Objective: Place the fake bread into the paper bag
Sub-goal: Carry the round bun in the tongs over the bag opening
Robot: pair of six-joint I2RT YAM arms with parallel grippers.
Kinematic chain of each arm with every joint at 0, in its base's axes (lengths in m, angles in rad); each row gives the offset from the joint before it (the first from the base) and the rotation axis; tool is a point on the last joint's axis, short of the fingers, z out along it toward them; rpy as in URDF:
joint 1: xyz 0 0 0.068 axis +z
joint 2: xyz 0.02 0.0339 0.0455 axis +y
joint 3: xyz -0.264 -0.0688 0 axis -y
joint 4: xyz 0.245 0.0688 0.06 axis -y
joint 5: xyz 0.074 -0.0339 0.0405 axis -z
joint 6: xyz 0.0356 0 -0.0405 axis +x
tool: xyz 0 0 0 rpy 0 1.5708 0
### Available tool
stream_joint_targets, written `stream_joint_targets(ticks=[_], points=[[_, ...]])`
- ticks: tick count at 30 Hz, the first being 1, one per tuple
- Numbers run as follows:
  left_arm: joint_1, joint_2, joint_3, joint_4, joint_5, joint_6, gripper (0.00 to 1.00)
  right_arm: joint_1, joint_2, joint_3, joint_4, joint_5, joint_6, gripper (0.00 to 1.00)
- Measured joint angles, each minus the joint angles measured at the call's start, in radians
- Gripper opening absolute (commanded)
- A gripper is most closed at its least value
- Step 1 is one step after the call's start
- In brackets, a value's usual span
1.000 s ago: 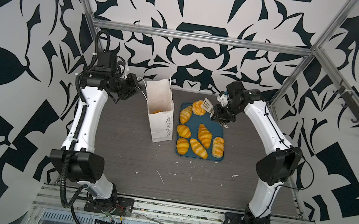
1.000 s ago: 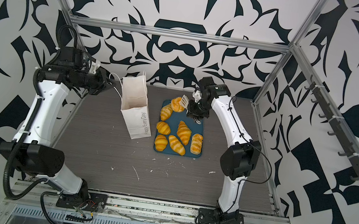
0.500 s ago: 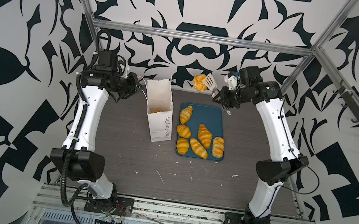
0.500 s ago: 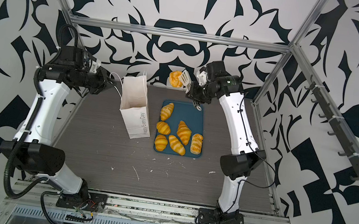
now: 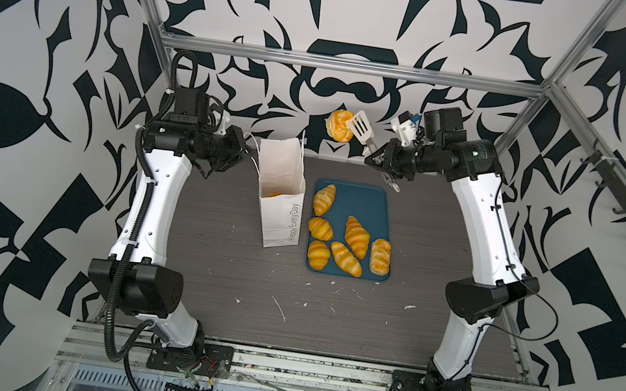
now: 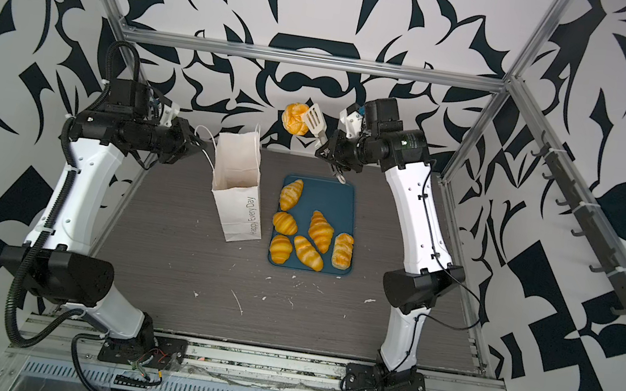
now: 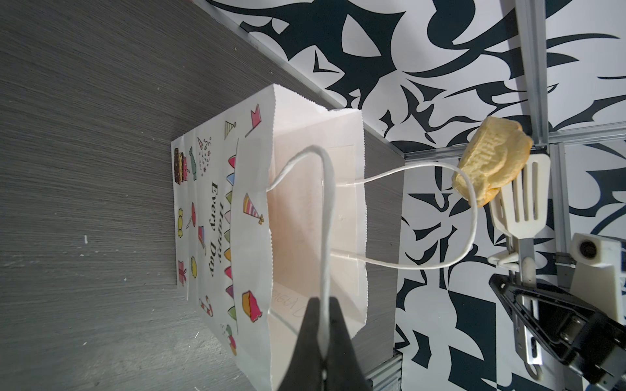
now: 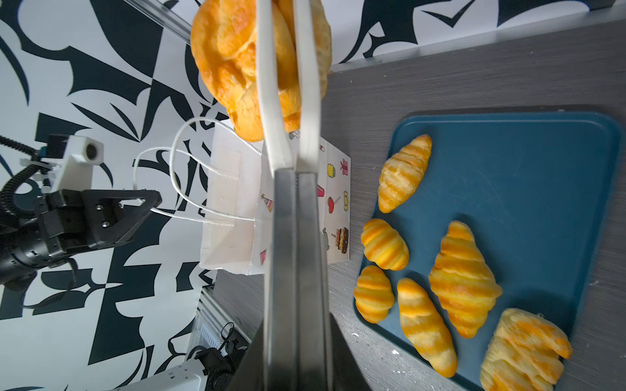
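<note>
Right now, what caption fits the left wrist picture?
Left claw pinches the bag's cord handle; white tongs hold a bun.

Both top views look down from high above on the whole grey wooden table (image 5: pixel 327 312), with the tall white paper bag (image 5: pixel 279 200) near the middle. Each wrist camera looks at the bag from close by, from opposite sides of it.

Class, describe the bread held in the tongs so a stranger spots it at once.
Find the blue tray, then look beyond its far edge to the white tongs in the right end effector. Clamped there is the bun: round and in the air, unlike the six pieces on the tray.
</note>
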Motion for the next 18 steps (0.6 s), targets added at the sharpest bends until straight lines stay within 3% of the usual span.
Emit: stream_joint_targets(ticks=[18], points=[[-0.008,0.000,0.000,0.000,0.000,-0.007,0.00,0.122,-0.017,0.011,0.183,-0.104,0.057,0.26]])
